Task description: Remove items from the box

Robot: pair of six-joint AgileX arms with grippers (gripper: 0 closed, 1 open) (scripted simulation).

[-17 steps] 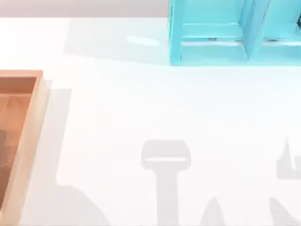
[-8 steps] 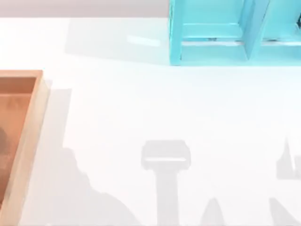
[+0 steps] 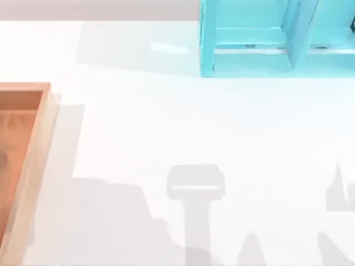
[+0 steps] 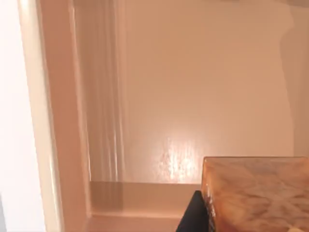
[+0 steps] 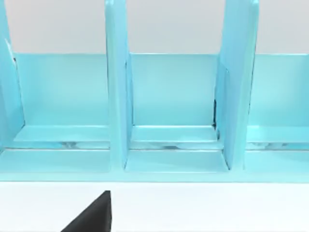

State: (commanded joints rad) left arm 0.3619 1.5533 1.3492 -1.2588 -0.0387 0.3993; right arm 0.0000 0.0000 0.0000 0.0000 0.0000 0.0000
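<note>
The box (image 3: 34, 145) sits at the left edge of the bench (image 3: 166, 127), cut off by the top view's border. What I can see of it is its light wood rim along the right side and far corner, and a strip of orange-brown floor inside. The teal shelf unit (image 3: 249, 39) stands at the far side of the bench, right of centre and well apart from the box. Grey shadows of the arms lie across the near part of the bench.

My left wrist camera looks down into the box (image 4: 63, 145), at an inner corner where two raised rims meet over the smooth floor. Close to the lens is an amber-brown thing (image 4: 256, 193) with a glossy, marbled top. A dark piece of my left hand (image 4: 190, 215) is right against its side. I cannot tell whether that hand is spread, pressed together or pinching it, nor whether the thing rests on the floor of the box.

My right wrist camera faces the open compartments of the shelf unit (image 5: 174, 96) across a strip of bench (image 5: 203, 208). A dark wedge of my right hand (image 5: 91, 218) shows at the frame's edge. I cannot tell that hand's state either.
</note>
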